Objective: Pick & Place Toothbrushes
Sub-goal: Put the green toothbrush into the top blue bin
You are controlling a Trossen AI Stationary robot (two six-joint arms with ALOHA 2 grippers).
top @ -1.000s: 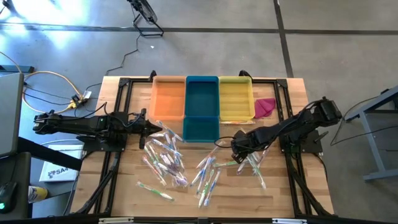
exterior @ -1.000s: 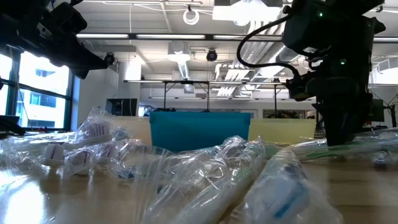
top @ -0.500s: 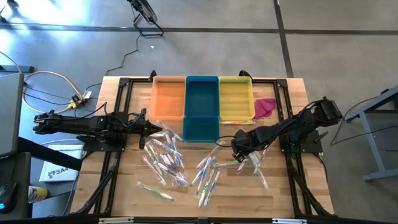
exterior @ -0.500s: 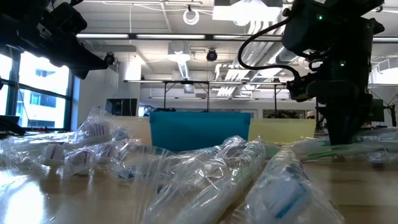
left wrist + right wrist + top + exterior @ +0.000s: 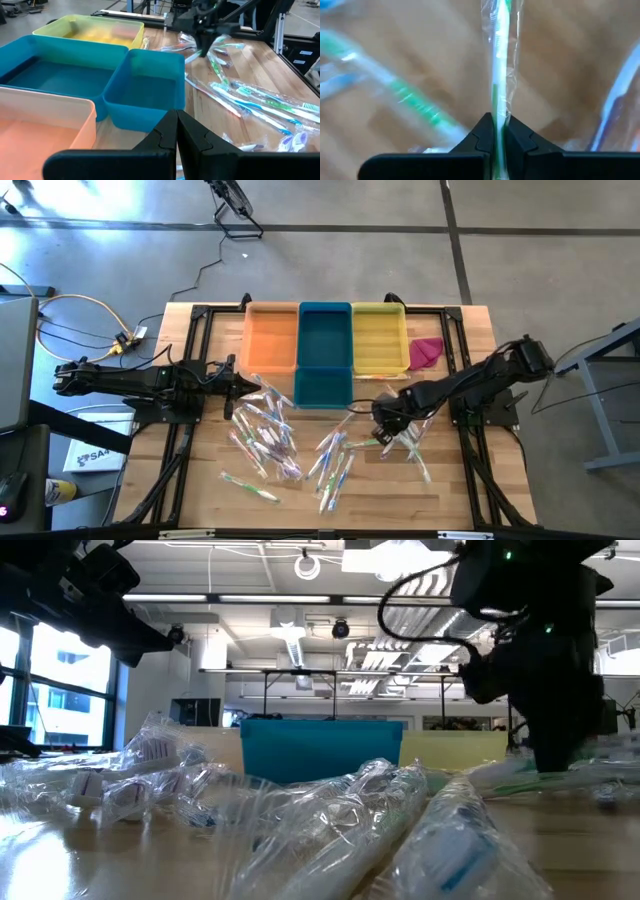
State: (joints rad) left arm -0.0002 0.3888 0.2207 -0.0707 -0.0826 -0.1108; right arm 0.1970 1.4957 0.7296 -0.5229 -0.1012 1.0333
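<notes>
Right wrist view: my right gripper (image 5: 496, 131) is clamped on a green-handled toothbrush (image 5: 499, 60) down on the counter (image 5: 450, 490). Grasp step; next is a lift toward the yellow bin (image 5: 379, 337) ahead. Loose toothbrushes (image 5: 335, 455) beside could drag along. Left gripper (image 5: 176, 131) closed, empty, waits by the orange bin.

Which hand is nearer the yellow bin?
Right. The right hand sits just in front of the yellow bin, shut on a toothbrush; the left hand is beside the orange bin.

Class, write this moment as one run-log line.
right gripper: shut on green toothbrush, above table | left gripper: shut, idle beside orange bin
</notes>
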